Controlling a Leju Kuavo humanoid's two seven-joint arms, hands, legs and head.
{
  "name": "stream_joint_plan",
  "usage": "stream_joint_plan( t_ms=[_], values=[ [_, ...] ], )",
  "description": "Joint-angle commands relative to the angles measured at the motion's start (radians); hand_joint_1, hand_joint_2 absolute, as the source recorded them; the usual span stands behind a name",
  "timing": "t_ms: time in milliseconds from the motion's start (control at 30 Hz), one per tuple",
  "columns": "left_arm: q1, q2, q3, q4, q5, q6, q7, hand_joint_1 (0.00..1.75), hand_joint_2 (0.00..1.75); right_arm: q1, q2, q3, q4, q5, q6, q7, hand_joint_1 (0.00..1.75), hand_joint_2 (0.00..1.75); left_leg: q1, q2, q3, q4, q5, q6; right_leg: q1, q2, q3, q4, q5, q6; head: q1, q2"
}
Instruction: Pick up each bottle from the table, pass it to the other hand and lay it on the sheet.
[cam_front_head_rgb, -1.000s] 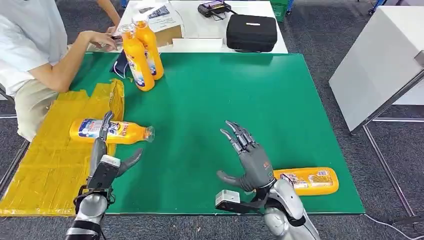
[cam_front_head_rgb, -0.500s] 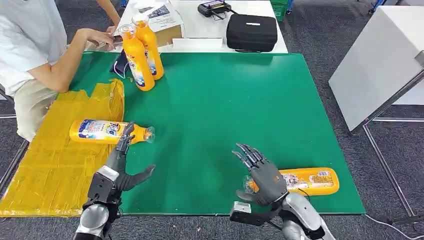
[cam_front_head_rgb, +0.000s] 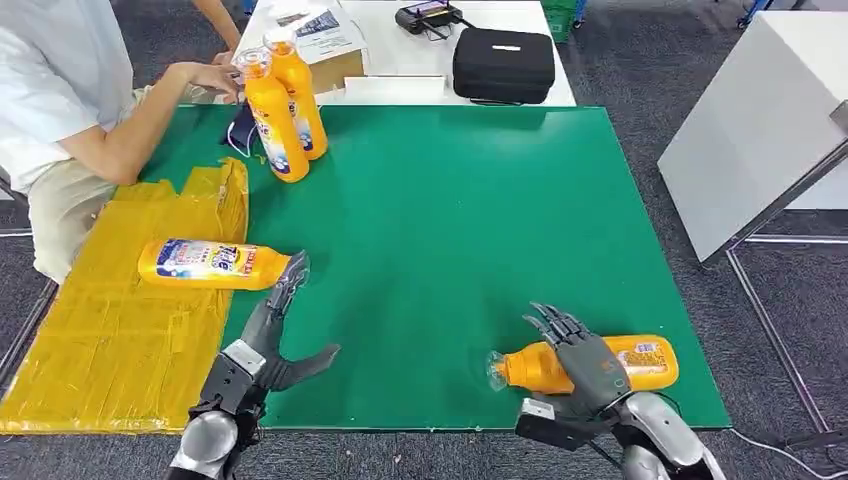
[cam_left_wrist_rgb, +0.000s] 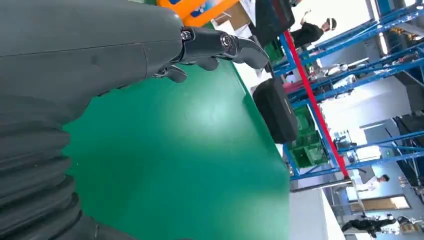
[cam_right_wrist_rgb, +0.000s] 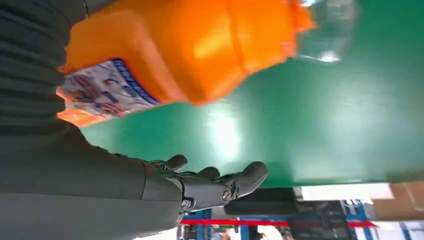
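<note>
An orange bottle (cam_front_head_rgb: 640, 362) lies on its side near the green table's front right edge, clear cap (cam_front_head_rgb: 496, 367) pointing left. My right hand (cam_front_head_rgb: 583, 364) hovers open right over it, fingers spread; the right wrist view has the bottle (cam_right_wrist_rgb: 190, 50) close under the palm. A second orange bottle (cam_front_head_rgb: 210, 264) lies partly on the yellow sheet (cam_front_head_rgb: 120, 320) at the left. My left hand (cam_front_head_rgb: 272, 335) is open over the table just right of the sheet, fingertips near that bottle's cap. Two more orange bottles (cam_front_head_rgb: 282, 105) stand upright at the far left.
A person sits at the far left, a hand (cam_front_head_rgb: 212, 76) by the standing bottles. Beyond the green table (cam_front_head_rgb: 450, 200), a black case (cam_front_head_rgb: 503, 64) and a box (cam_front_head_rgb: 330, 45) sit on a white table. A white panel (cam_front_head_rgb: 760, 110) stands to the right.
My right hand has moved down and right until it is over the lying bottle. My left hand has drawn away from the bottle on the sheet, toward the right and nearer me.
</note>
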Motion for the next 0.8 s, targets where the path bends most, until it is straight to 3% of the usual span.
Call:
stream_joint_plan(
  t_ms=[33,200,800],
  values=[
    [-0.026,-0.003,-0.031,0.047,0.005,0.008,0.017,0.0,1.75,-0.051,0.015,-0.065,0.131,0.079,-0.028,0.083,0.0,1.75,0.001,-0.001,0.005,-0.001,-0.001,-0.001,0.0,0.001,0.006,-0.002,-0.001,-0.001,0.0,0.0],
    [-0.014,-0.006,-0.028,0.024,0.01,0.012,0.029,0.0,1.75,-0.086,0.027,-0.083,0.176,0.187,-0.04,0.186,0.0,1.75,0.002,0.001,0.006,0.0,-0.002,-0.002,0.001,0.004,0.007,-0.002,-0.001,-0.002,0.0,0.0],
    [-0.015,-0.005,-0.038,0.019,0.011,0.009,0.039,0.0,1.75,-0.094,0.018,-0.107,0.243,0.235,-0.011,0.234,0.0,1.75,0.001,0.0,0.005,-0.001,-0.002,-0.001,0.001,0.002,0.007,-0.002,-0.001,-0.001,0.0,0.0]
  ],
)
